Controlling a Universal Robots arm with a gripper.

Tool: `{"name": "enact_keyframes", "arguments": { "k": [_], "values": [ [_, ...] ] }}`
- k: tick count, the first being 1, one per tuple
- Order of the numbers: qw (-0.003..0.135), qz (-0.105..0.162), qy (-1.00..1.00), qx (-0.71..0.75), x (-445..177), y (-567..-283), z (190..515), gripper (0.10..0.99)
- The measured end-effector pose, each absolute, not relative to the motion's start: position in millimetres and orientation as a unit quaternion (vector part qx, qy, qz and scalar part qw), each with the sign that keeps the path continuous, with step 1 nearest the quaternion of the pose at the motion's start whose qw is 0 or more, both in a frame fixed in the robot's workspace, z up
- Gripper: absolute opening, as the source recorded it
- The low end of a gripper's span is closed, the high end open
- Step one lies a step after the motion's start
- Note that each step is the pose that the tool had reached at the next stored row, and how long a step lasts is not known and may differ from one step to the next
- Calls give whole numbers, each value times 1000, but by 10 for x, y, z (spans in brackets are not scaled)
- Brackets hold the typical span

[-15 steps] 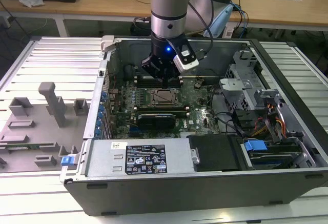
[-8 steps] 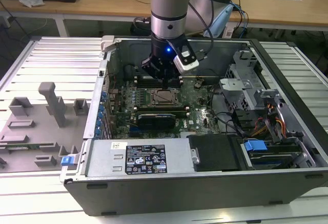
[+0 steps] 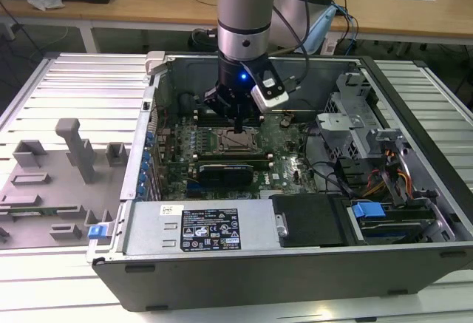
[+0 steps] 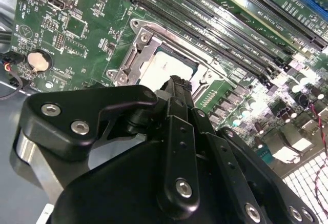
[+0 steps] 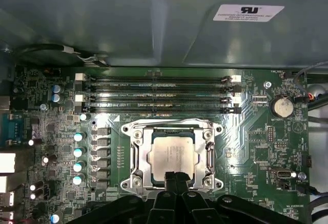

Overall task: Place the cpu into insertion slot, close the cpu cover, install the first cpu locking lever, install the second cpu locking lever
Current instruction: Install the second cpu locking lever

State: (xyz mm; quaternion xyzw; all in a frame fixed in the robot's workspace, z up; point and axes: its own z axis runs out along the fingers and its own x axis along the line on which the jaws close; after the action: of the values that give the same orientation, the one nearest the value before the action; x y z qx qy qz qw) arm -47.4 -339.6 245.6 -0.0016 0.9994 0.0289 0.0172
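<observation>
- The jaws (image 5: pixel 175 177) are sitting pressed together, tips meeting with no gap between them and nothing held, in both wrist views.
- The cpu (image 5: pixel 173 154) is lying flat in the insertion slot (image 5: pixel 145 131) directly below and just ahead of the jaws' tips, its silvery face showing through the window of the cpu cover (image 5: pixel 136 158).
- The cpu cover is lying down flat over the slot, framing the chip; the jaws' tips are hovering at the cover's near edge, and whether they are touching it cannot be told.
- In the second wrist view the jaws (image 4: pixel 178 82) are pointing down at the near edge of the cpu (image 4: pixel 171 62).
- The long black memory slots (image 5: pixel 156 95) are running side by side just beyond the socket, on the far side from the jaws.
- In the exterior view the arm (image 3: pixel 247 12) is reaching straight down into the open computer case (image 3: pixel 295 271), with the jaws (image 3: pixel 238 126) just above the cpu (image 3: pixel 236 141) on the green motherboard (image 3: pixel 292 162).
</observation>
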Motion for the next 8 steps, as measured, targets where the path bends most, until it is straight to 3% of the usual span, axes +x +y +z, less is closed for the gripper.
{"name": "enact_keyframes", "arguments": {
  "k": [8],
  "values": [
    [17, 29, 999, -2, -474, -3460, 2480, 106]
  ]
}}
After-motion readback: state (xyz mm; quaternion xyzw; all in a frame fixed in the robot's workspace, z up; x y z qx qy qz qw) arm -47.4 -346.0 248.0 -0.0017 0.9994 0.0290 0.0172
